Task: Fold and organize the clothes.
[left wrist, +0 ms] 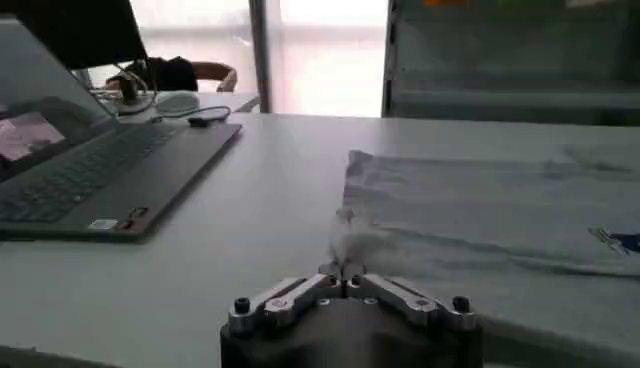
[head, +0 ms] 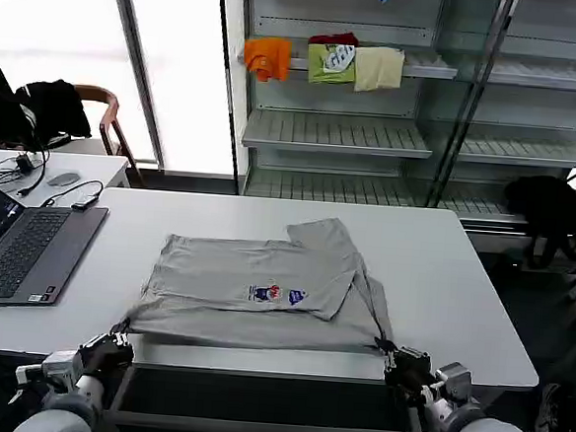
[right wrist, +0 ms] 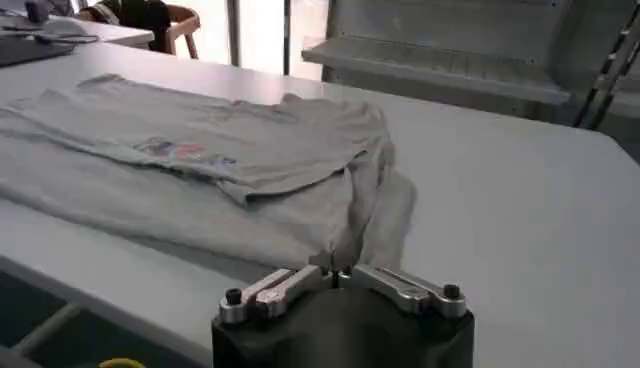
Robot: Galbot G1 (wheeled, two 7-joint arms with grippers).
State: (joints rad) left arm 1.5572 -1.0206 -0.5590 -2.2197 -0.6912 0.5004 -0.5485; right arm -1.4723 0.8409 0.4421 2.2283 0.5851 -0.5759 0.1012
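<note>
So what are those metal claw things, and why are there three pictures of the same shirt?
Those claws are a robot's two hands, each called an end effector. The big picture comes from a camera on the robot's head, looking down at a white table. The other two come from cameras on its wrists, so each one looks out over its own claw.

On the table lies a light grey shirt with a small colourful print, already partly folded. A laptop sits beside it, on the robot's left.

The left end effector is pinched shut on the shirt's near edge at one corner. The right end effector is pinched shut on the other near corner. Both are at the table's front edge, probably ready to fold the shirt.
</note>
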